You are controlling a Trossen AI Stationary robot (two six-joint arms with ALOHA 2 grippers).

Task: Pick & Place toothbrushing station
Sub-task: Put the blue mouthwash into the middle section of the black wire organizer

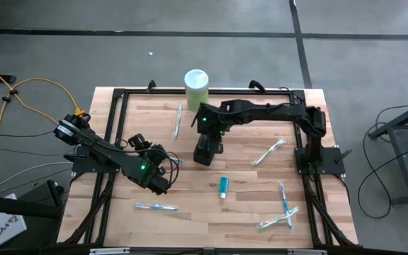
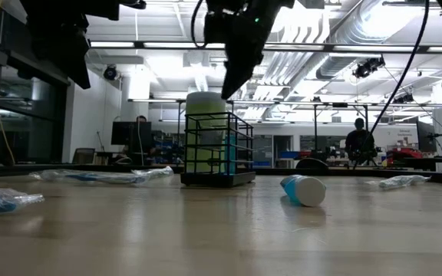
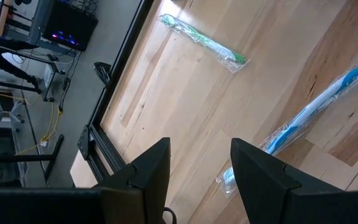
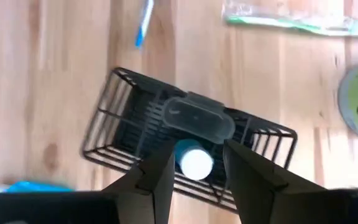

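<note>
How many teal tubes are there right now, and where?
2: one tube lies loose mid-table; the other tube stands inside the wire holder, below the right gripper. More may be hidden.

The counter (image 1: 211, 212) is pale wood planks with a smooth, lightly glossy finish. At its middle the holder (image 4: 185, 146) is thin black wire mesh, matt. Near the holder, a toothbrush (image 3: 205, 42) lies in clear, crinkled, shiny plastic wrap. Behind the holder, the canister (image 1: 196, 88) looks like smooth plastic.
</note>
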